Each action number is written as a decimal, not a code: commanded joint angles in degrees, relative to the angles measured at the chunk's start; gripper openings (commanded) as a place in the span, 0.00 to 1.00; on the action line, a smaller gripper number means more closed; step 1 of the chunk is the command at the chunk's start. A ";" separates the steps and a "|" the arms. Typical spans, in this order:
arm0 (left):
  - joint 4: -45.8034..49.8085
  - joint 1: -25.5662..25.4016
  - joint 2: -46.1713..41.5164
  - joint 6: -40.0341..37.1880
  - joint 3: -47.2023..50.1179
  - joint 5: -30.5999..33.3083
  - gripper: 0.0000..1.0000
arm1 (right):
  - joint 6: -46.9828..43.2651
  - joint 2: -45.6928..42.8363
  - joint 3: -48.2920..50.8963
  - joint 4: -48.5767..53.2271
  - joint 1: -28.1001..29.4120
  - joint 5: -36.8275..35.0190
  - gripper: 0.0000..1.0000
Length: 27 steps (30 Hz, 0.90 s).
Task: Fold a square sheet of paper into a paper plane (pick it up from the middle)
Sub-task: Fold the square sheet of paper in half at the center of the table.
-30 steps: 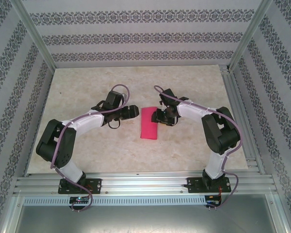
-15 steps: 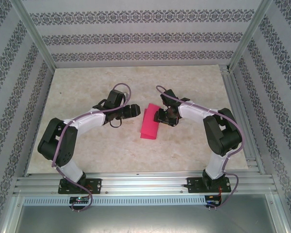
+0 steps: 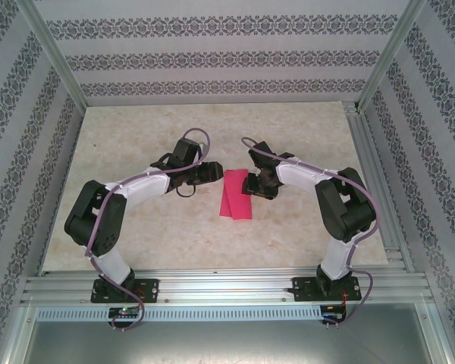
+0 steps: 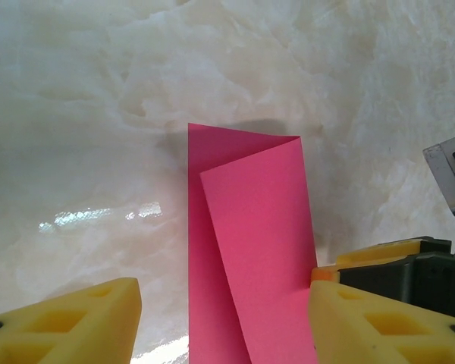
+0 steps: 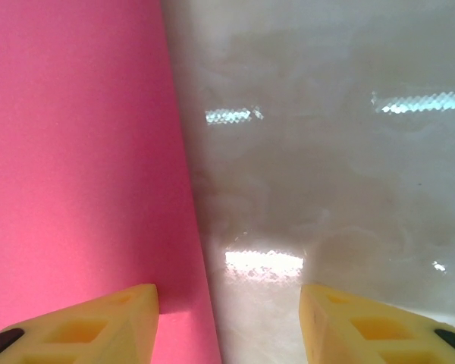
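Note:
The square sheet of paper [image 3: 236,195] is magenta-pink, folded into a narrow strip, and lies flat on the table between the two arms. In the left wrist view the paper [image 4: 250,250] shows two layers splayed apart at a slant. My left gripper [image 3: 210,173] is at the strip's far left corner. It [image 4: 224,303] is open above the table, and both fingers stand clear of the paper. My right gripper [image 3: 252,184] [image 5: 227,303] is open at the strip's right edge, its left finger [image 5: 98,326] over the paper [image 5: 76,152].
The marble-look tabletop [image 3: 136,136] is bare around the paper. Patterned walls and metal frame rails [image 3: 379,189] enclose it. Part of the other arm, a grey bracket [image 4: 449,171], shows at the right edge of the left wrist view.
My left arm has moved right until its fingers are near the paper's left edge, and its jaws have narrowed. The strip has turned slightly and its layers have splayed. The right gripper has hardly moved.

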State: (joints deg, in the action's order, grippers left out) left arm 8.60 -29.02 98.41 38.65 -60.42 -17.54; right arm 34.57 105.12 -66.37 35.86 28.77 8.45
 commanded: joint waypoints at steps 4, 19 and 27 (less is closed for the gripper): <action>-1.04 -0.62 1.08 1.19 -1.87 -0.26 0.60 | 2.88 1.73 -3.57 -0.09 2.46 -3.73 0.52; -1.00 -0.63 1.78 1.16 -2.64 -1.50 0.59 | 6.11 0.89 -2.49 -1.74 2.79 -5.07 0.52; -1.04 -0.65 3.13 2.61 -3.62 -2.59 0.51 | 1.37 1.53 -4.67 2.15 3.23 -4.95 0.52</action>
State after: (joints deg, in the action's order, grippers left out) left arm 8.62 -29.02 100.68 39.99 -61.82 -19.00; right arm 38.46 106.19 -69.01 36.27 31.51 4.12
